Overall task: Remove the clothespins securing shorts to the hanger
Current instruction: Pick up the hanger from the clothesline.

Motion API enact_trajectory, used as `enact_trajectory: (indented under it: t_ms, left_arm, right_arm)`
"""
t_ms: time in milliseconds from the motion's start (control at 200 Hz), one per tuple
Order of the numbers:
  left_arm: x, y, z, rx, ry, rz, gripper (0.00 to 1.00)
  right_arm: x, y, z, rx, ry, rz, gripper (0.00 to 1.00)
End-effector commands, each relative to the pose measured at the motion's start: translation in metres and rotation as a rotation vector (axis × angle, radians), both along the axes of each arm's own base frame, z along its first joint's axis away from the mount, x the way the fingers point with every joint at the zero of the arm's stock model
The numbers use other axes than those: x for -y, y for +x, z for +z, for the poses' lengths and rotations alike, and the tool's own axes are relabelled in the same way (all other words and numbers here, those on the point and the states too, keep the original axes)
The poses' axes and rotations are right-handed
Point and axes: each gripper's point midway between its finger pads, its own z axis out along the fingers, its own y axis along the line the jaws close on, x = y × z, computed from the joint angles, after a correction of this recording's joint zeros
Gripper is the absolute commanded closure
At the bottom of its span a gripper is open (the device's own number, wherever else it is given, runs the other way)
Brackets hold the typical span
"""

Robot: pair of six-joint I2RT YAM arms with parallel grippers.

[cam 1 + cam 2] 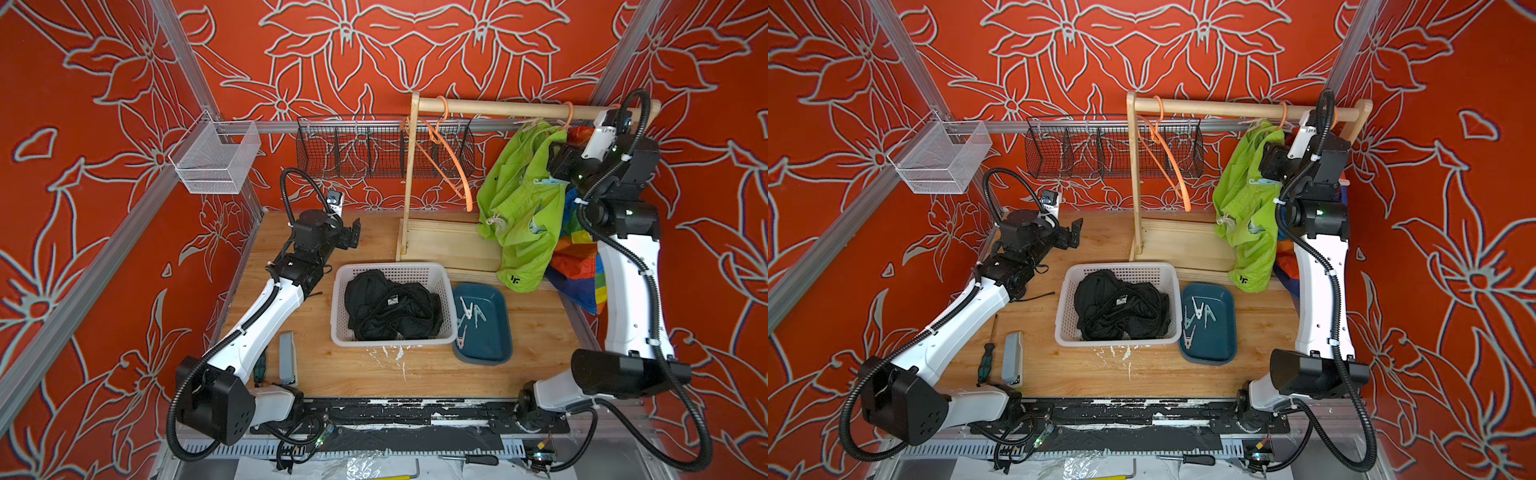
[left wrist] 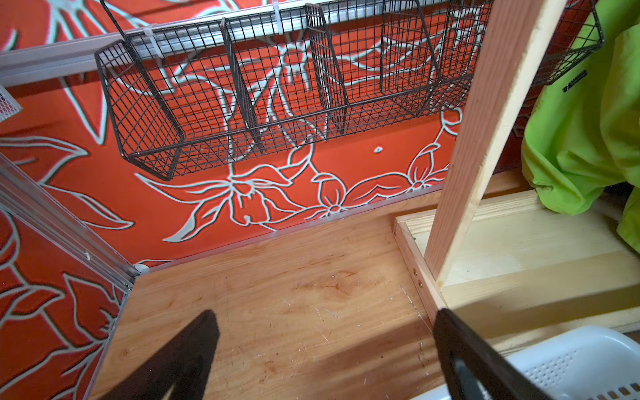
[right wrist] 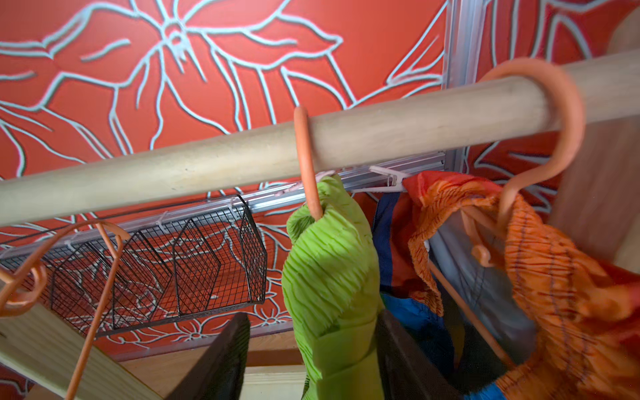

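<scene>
- Right tool (image 3: 311,318), raised to the lime green fabric shorts (image 1: 515,208) on their orange plastic hanger (image 3: 304,156), stands partway apart astride the waistband beside a pale blue plastic clothespin (image 1: 544,181); whether it pinches that peg I cannot tell.
- Left tool (image 2: 325,322) hangs wide and empty over the wooden table (image 1: 374,370), clear of the work.
- Freed pale clothespins (image 1: 469,311) lie in the teal tray (image 1: 494,332), black shorts (image 1: 390,307) in the white basket (image 1: 340,307).

White basket (image 1: 415,272) beside blue tray (image 1: 494,332) on wooden table (image 1: 374,370).
</scene>
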Motion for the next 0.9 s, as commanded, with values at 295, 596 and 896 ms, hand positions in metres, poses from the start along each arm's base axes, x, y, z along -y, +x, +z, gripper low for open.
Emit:
enact_trajectory:
  t_ms: [295, 596, 896]
  left_arm:
    - [-0.002, 0.001, 0.01, 0.034, 0.01, -0.001, 0.03]
    - [-0.002, 0.001, 0.011, 0.036, 0.008, 0.0, 0.03]
    - [-0.003, 0.001, 0.011, 0.034, 0.008, -0.001, 0.03]
  right_arm:
    - [-0.001, 0.013, 0.002, 0.001, 0.015, 0.032, 1.0]
    - [-0.016, -0.003, 0.038, 0.128, -0.014, 0.107, 1.0]
    - [-0.031, -0.025, 0.093, 0.267, -0.044, 0.179, 1.0]
